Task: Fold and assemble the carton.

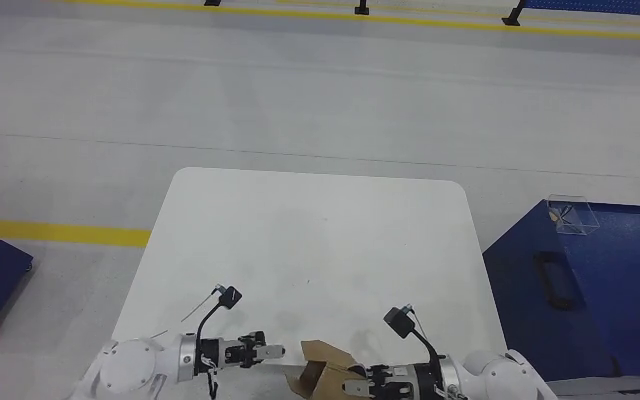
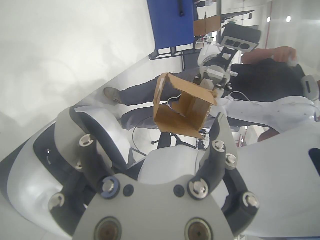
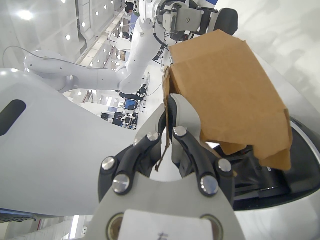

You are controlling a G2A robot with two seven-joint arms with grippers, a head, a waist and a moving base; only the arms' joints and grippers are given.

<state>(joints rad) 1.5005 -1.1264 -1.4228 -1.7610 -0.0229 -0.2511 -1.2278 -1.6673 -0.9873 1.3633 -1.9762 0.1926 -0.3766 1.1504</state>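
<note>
A brown cardboard carton, partly opened into a tube with loose flaps, hangs in the air above the table's near edge. My right gripper is shut on one edge wall of the carton, with one finger inside and one outside. In the top view the right gripper sits just right of the carton. My left gripper is open, its fingers spread wide, a short way from the carton's open end and not touching it. In the top view the left gripper is just left of the carton.
The white table stretches away beyond both arms with nothing on it. A blue cabinet carrying a clear plastic box stands to the table's right. A person stands behind the robot in the left wrist view.
</note>
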